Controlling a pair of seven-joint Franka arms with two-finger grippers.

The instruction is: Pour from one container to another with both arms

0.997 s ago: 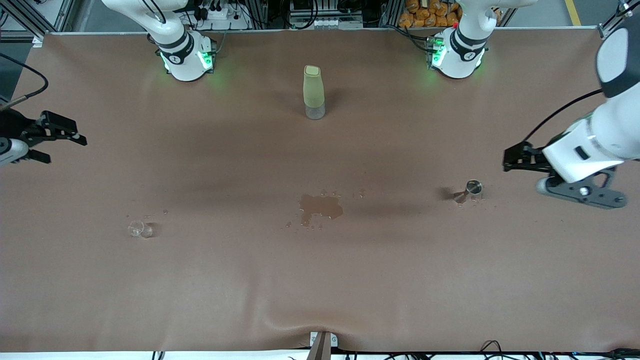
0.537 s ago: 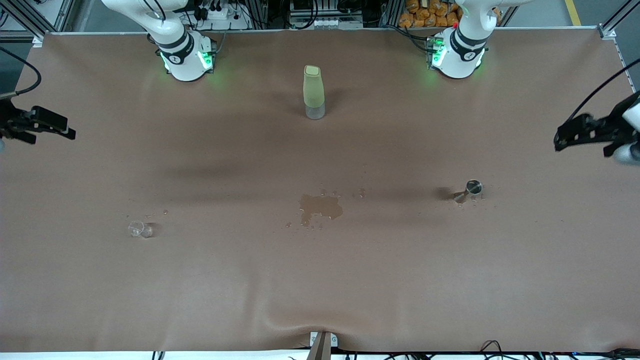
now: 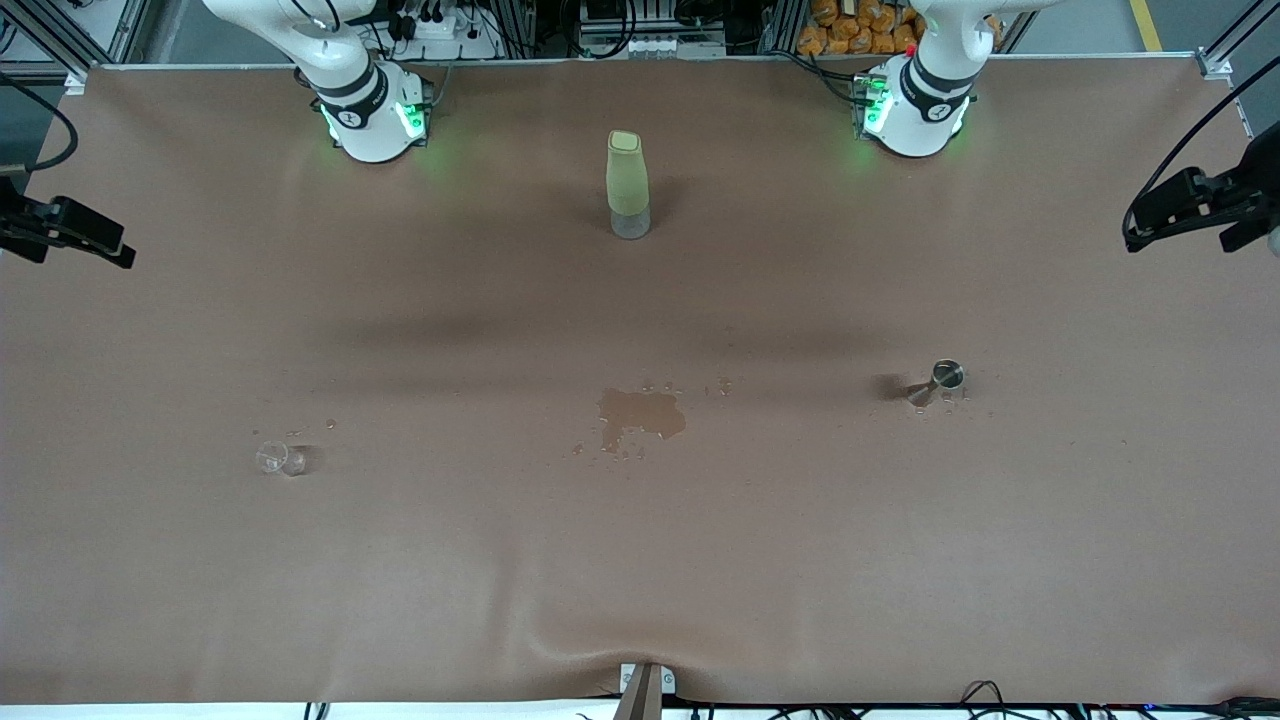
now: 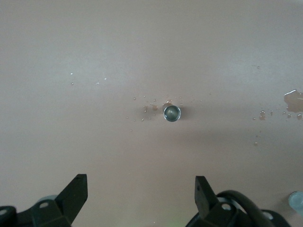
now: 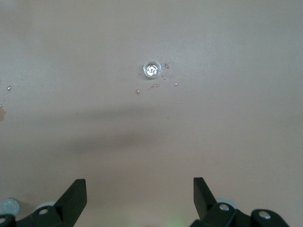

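Note:
The tiny clear glass cup [image 3: 272, 458] stands on the brown table toward the right arm's end, and shows in the right wrist view as a small ring [image 5: 152, 69]. The steel jigger [image 3: 941, 380] stands upright toward the left arm's end; the left wrist view looks down into its mouth [image 4: 172, 112]. My right gripper [image 3: 80, 245] hangs open and empty high over the table's edge at its own end. My left gripper [image 3: 1180, 228] does the same at the other end. Each wrist view shows its own gripper, left [image 4: 140, 182] and right [image 5: 139, 182], spread wide, well apart from its container.
A tall pale-green bottle [image 3: 627, 185] with a clear base stands mid-table between the two arm bases. A wet spill [image 3: 641, 413] with scattered droplets lies at the table's middle, and its edge shows in the left wrist view [image 4: 294, 100]. Droplets ring both containers.
Both grippers have drawn outward toward the table's ends, away from the cup and jigger. The left arm's white forearm has left the front view. Cup, jigger and bottle have not moved.

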